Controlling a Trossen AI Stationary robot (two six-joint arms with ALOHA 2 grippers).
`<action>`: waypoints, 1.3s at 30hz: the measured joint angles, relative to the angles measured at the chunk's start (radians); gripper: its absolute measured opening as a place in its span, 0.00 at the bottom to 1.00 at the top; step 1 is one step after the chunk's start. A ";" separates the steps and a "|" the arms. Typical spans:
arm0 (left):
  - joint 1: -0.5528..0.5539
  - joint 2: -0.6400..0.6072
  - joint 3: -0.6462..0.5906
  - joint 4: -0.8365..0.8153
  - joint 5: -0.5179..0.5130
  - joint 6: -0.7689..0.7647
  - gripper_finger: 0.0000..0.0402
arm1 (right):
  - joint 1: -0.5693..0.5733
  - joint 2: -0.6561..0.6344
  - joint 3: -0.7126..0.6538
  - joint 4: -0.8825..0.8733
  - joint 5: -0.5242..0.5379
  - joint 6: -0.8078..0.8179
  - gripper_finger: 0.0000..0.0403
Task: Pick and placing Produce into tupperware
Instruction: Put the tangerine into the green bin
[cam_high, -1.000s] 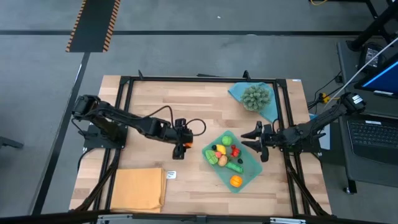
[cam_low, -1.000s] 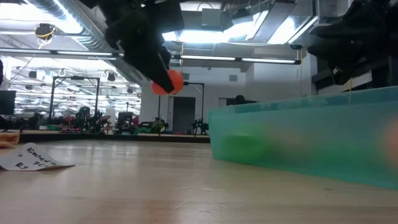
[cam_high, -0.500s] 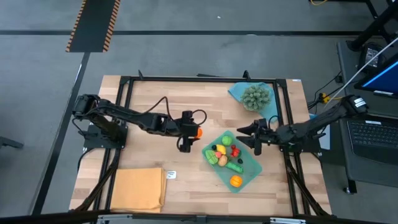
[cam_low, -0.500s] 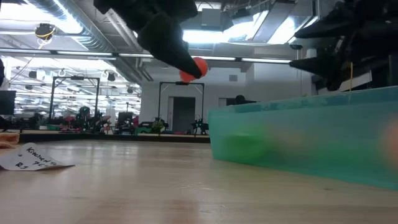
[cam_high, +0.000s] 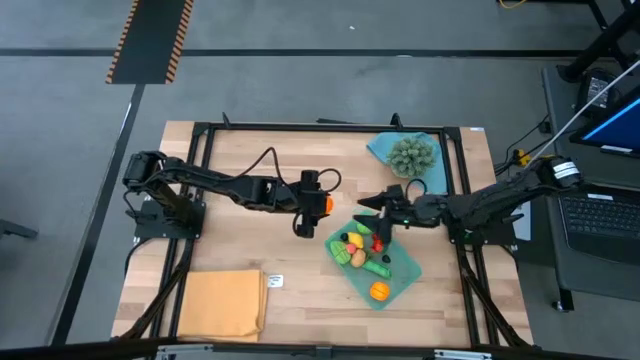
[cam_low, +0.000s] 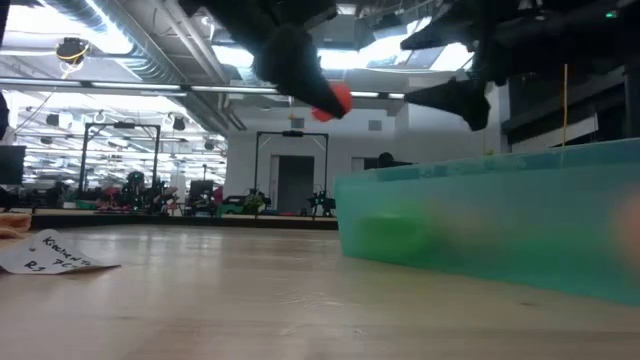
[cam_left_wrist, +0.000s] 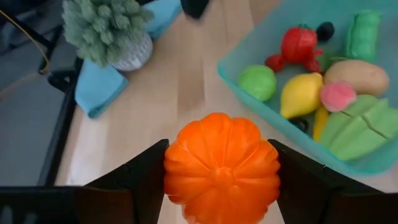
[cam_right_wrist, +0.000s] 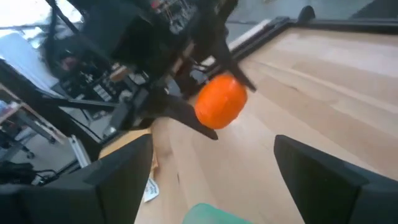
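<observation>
My left gripper (cam_high: 318, 204) is shut on a small orange toy pumpkin (cam_high: 325, 203), in the air just left of the tupperware. The teal tupperware (cam_high: 402, 283) lies right of the table's middle and holds several produce pieces: a green ball, a lemon, a strawberry, a tan potato and green slices (cam_left_wrist: 298, 93). An orange piece (cam_high: 379, 291) lies in its near corner. My right gripper (cam_high: 378, 218) is open and empty above the tupperware's far left corner, its fingers pointing at the pumpkin (cam_right_wrist: 221, 101). My left gripper pinches the pumpkin's two opposite ribbed sides (cam_left_wrist: 175, 168) between its two fingers (cam_left_wrist: 134, 183). The fingers come at a slant from the table's left. The pumpkin is lifted clear of the table (cam_low: 335, 100), with its flat end toward the wrist camera.
A spiky grey-green potted plant sits on a blue cloth (cam_high: 385, 150) at the far right. A flat orange-yellow cloth (cam_high: 222, 303) lies at the near left, with a paper label (cam_high: 275, 281) beside it. Black frame rails (cam_high: 200, 180) run along the table's edges.
My left gripper has carried the pumpkin up and toward the table's right and far side, toward the tupperware. My right gripper has moved toward the table's left, over the tupperware's far corner, closer to the pumpkin, and has stayed open.
</observation>
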 joint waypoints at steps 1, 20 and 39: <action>0.000 0.007 0.006 0.006 -0.006 0.012 0.58 | -0.007 0.026 0.017 -0.002 -0.005 0.002 0.83; -0.018 0.012 0.022 -0.031 -0.053 0.046 0.58 | -0.075 0.365 0.272 -0.008 -0.076 0.002 0.83; -0.021 0.013 0.021 -0.037 -0.053 0.047 0.58 | -0.109 0.396 0.274 0.076 -0.076 0.053 0.83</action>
